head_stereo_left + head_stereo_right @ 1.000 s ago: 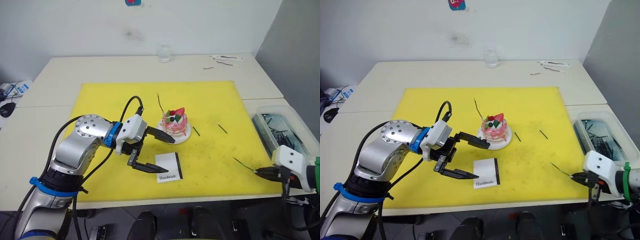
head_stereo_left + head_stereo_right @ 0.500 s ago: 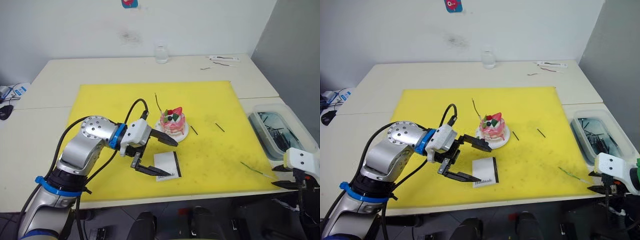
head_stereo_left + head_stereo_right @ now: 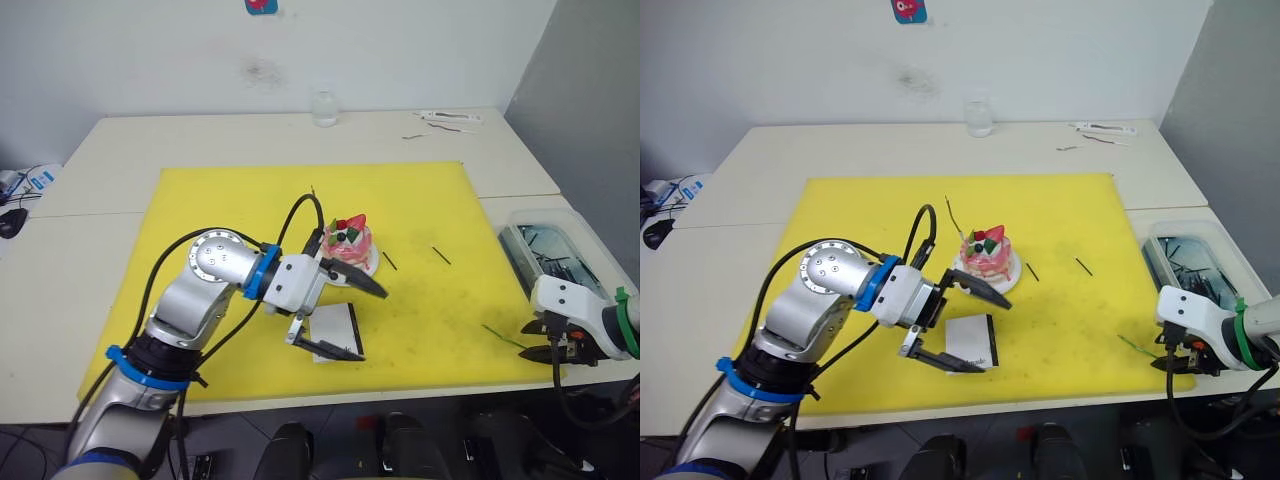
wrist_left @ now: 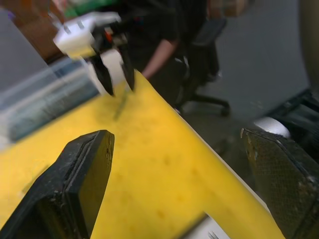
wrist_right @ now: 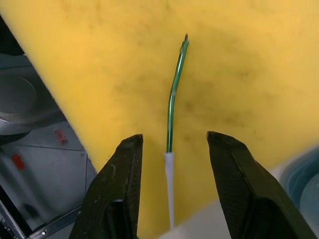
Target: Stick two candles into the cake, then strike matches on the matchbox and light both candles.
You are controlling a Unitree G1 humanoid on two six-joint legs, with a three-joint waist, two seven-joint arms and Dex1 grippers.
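Presently, the left tool (image 3: 351,320) hangs released, jaws wide apart, over the matchbox (image 3: 337,324) just in front of the cake (image 3: 348,244) at the yellow mat's (image 3: 200,200) middle. The right tool (image 5: 171,186) is released at the mat's front right corner, its fingers on either side of the green candle (image 5: 174,93), which lies flat on the mat. Two matches (image 3: 442,256) lie right of the cake.
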